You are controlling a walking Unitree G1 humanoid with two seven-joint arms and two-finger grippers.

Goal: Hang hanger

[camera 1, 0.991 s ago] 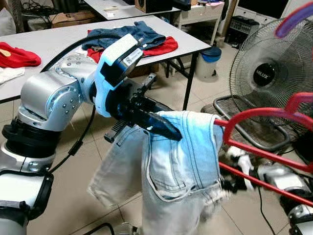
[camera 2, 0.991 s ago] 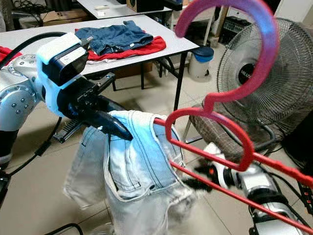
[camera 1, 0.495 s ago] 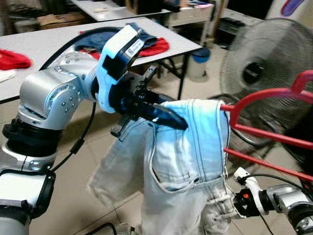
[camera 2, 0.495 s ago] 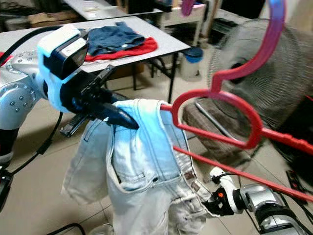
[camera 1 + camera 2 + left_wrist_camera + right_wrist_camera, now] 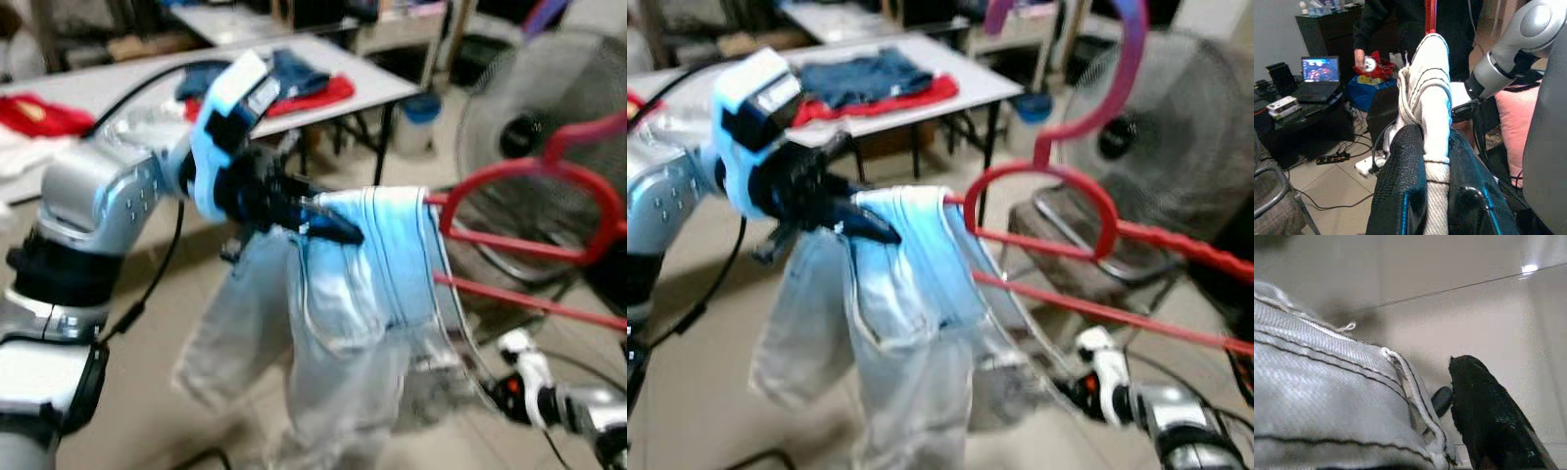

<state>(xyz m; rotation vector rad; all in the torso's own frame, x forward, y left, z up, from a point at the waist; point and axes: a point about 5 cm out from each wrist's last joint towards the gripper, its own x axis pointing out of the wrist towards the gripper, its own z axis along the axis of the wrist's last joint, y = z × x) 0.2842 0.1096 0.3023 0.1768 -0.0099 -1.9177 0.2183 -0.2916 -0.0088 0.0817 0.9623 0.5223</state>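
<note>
Left claw [image 5: 1425, 196] is clamped on a fold of pale jeans [image 5: 377, 284], its two black fingers [image 5: 1403, 186] pressing the cloth from both sides. Just past the fingertips, the end of a red hanger [image 5: 534, 245] is inside the waist of the jeans, with the legs hanging down below the claw toward the tiled floor [image 5: 147, 352]. The hanger runs away from the claw to the robot's right, and its purple hook [image 5: 1117, 59] curls up above it. Right claw [image 5: 1488, 416] sits low beneath the hanger, beside the waistband of the jeans; one black finger shows there, and I cannot tell whether the claw is apart or together. Beyond the hanger stands a floor fan [image 5: 549, 117]. Behind the left arm is a white table [image 5: 118, 83] carrying blue and red clothes [image 5: 872, 83]. In the left wrist view, a person stands beyond the jeans near a laptop [image 5: 1320, 71].
</note>
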